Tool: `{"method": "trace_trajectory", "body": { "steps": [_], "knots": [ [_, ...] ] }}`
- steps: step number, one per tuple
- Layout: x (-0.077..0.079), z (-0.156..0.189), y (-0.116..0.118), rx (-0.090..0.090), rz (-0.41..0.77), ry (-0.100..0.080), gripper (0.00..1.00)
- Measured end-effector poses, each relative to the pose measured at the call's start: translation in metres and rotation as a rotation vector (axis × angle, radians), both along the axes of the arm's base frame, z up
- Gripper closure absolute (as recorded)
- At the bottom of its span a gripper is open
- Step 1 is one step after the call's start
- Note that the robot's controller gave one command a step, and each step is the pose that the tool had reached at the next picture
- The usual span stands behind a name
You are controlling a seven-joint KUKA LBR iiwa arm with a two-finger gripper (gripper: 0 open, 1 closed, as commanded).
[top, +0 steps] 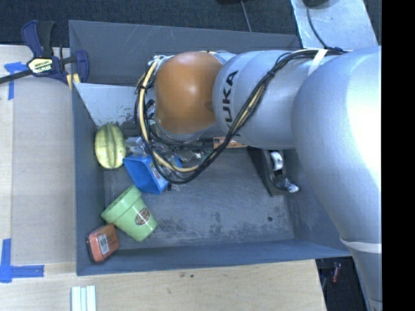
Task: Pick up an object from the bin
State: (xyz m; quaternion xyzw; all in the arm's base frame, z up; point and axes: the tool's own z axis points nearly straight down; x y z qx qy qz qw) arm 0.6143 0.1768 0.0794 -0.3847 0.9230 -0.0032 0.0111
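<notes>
My gripper (170,148) is low in the left half of the bin, mostly hidden under the arm's orange cover and cables. Right below it, touching or nearly so, lies a blue block-like thing (145,174). Just to its left a yellow-green ribbed oval thing (109,146), like a small squash, rests by the bin's left wall. Below the blue thing a light green cup (131,214) lies on its side.
A small orange-brown packet (102,243) sits in the front left corner. A black tool with a white part (275,170) lies right of the middle, partly under the arm. The arm covers the bin's back right.
</notes>
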Motion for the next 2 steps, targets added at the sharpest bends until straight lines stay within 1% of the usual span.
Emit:
{"method": "trace_trajectory", "body": {
  "steps": [1,2],
  "knots": [
    [0.0006,0.0020,0.0077,-0.024,0.161,-0.017,1.00],
    [0.0006,0.0022,0.0077,-0.024,0.160,-0.017,1.00]
  ]
}}
